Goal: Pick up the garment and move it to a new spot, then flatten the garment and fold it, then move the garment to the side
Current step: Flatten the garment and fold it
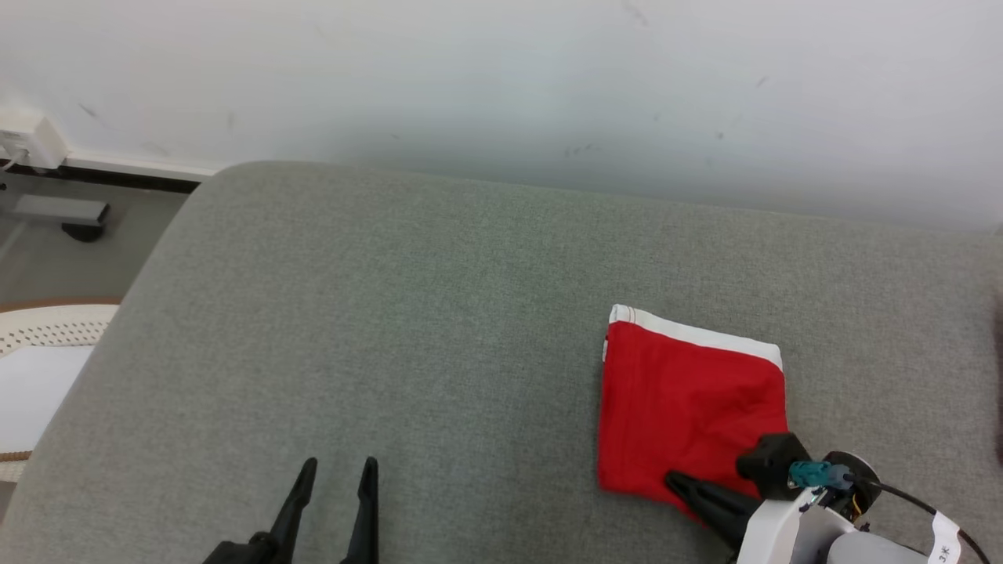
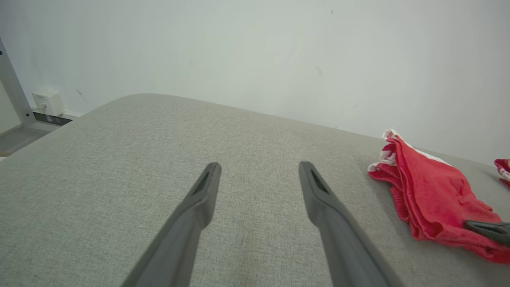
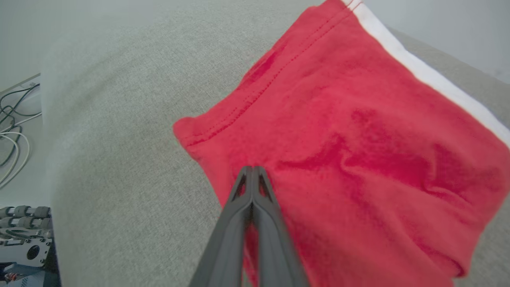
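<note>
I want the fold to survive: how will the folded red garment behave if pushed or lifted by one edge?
Probably floppy: the red garment shows soft wrinkles and loose layers, so lifting one edge would likely unfold it. Pushed, it may bunch rather than slide on the textured grey cushion.

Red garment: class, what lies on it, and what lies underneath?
The shut right end effector rests on the red garment. Underneath lies the grey cushion; that covered patch is hidden.

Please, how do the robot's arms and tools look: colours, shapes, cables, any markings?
Both the left tool and right tool have two long, tapering dark fingers. The right forearm is white, with a teal connector, a black cable and a white printed tag.
</note>
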